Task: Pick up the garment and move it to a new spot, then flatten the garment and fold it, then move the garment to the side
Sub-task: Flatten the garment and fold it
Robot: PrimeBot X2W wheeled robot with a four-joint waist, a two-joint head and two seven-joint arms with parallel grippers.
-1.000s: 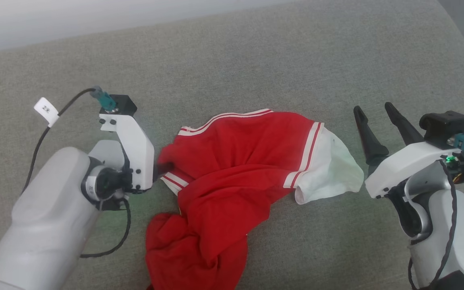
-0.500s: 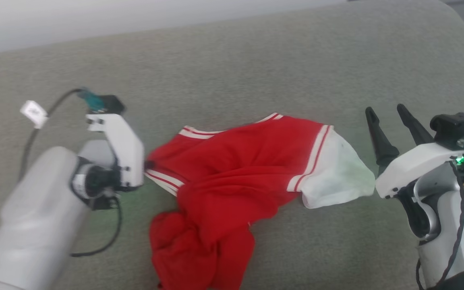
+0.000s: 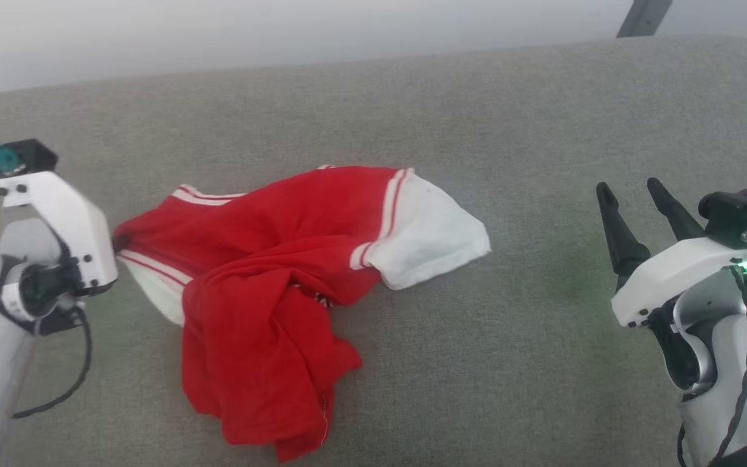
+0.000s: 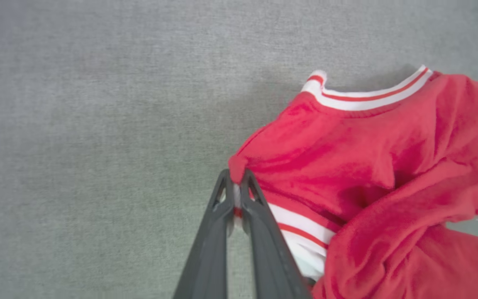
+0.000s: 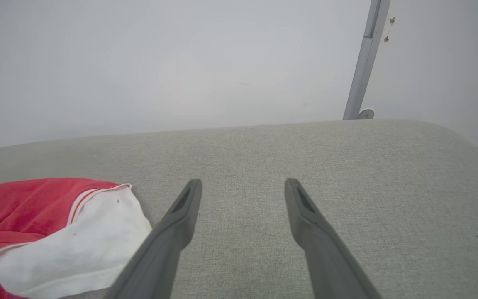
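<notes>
Red cloth is pinched tight between the two dark fingers of your left gripper (image 4: 235, 182). It is clenched on a bunched bit of the garment (image 3: 263, 279), right by a striped band (image 4: 297, 220) of red and white. From those fingertips the garment spreads away to the gripper's right side, all crumpled, lying on the grey cushion (image 3: 542, 117). One white sleeve (image 3: 432, 237) lies flat at the garment's far end, the end nearest your right gripper (image 3: 628, 186). That gripper has its fingers spread wide with nothing between them. It sits well apart from the sleeve, which is off to its left. A pale wall (image 5: 181, 62) stands past the cushion, ahead of its fingertips.
</notes>
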